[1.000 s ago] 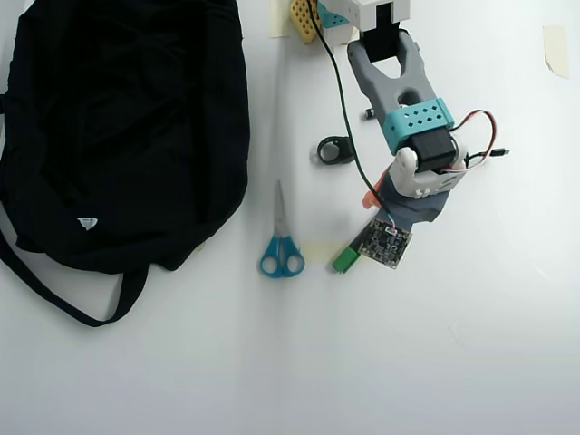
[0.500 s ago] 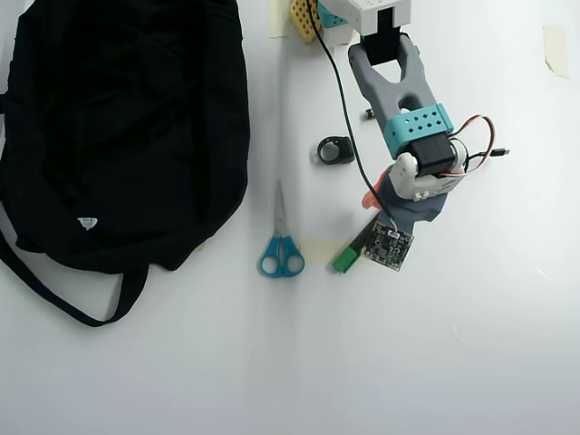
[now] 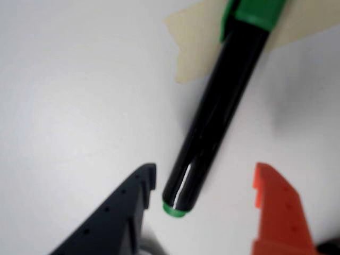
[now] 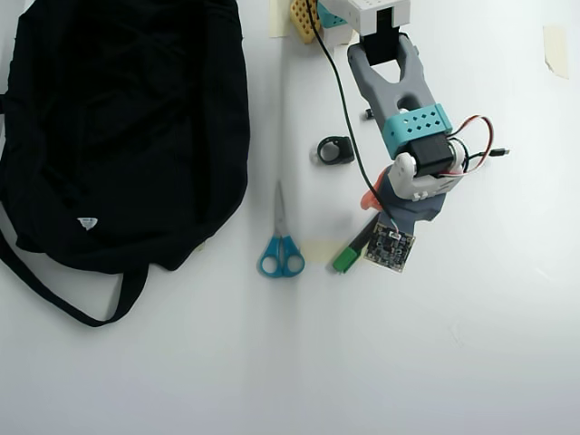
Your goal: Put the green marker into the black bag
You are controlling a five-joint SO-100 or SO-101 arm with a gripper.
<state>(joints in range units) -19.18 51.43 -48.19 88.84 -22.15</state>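
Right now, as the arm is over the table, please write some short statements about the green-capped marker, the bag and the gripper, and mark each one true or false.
1. The slim black marker with the green cap lies on the white table, partly over a strip of beige tape. True.
2. The gripper is shut on the marker. False: in the wrist view the dark finger and the orange finger stand apart on either side of the marker's end.
3. The marker is inside the large black fabric bag. False: it is on the table, right of the bag in the overhead view.
4. The blue-handled scissors lie between bag and marker in the overhead view. True.
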